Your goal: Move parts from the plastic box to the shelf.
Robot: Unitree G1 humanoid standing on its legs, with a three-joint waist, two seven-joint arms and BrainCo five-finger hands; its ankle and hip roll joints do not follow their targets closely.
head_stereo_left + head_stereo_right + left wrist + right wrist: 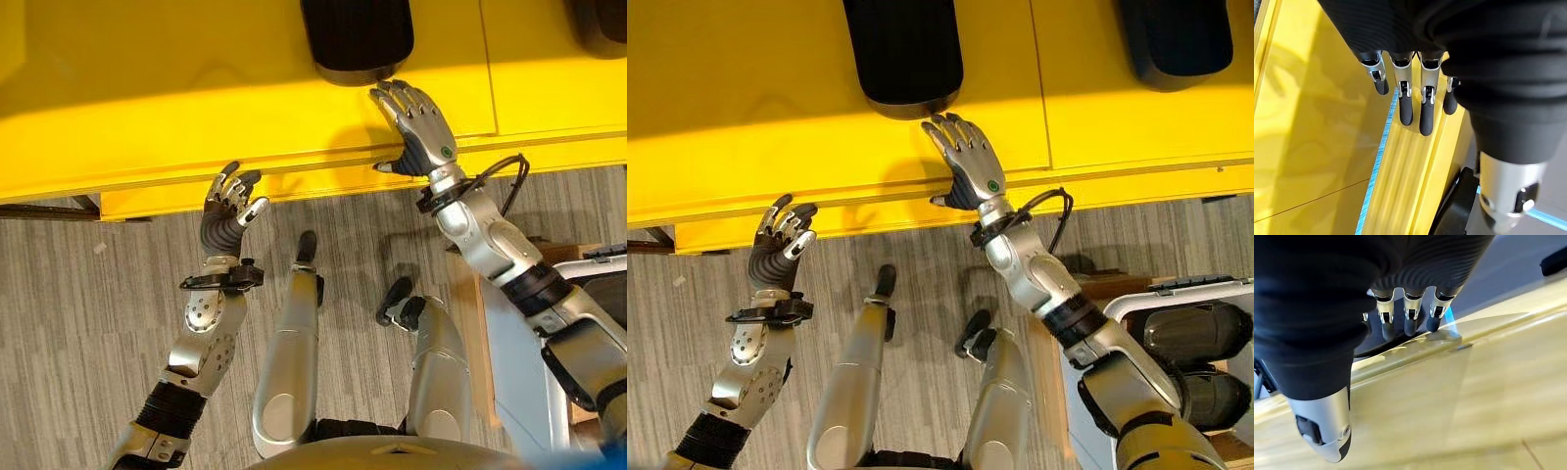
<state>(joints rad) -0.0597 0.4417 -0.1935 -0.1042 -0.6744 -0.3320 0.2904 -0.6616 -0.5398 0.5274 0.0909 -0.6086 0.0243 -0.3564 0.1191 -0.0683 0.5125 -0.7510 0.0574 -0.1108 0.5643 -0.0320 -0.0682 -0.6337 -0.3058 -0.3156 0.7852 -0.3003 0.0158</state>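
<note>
A black rounded part [358, 39] lies on the yellow shelf [147, 98]. My right hand [421, 127] hovers flat over the shelf just in front of that part, open and empty, its fingertips [1410, 325] close to the part's near edge [1376, 345]. A second black part [1176, 39] rests further right on the shelf. My left hand [230, 206] is raised at the shelf's front edge [1400, 186], open with relaxed fingers and holding nothing. The white plastic box [1176, 292] at the lower right holds two more black parts [1195, 333].
The shelf's front lip runs across the view above a grey plank floor [78, 323]. A wooden stand [468, 323] sits under the box on my right side.
</note>
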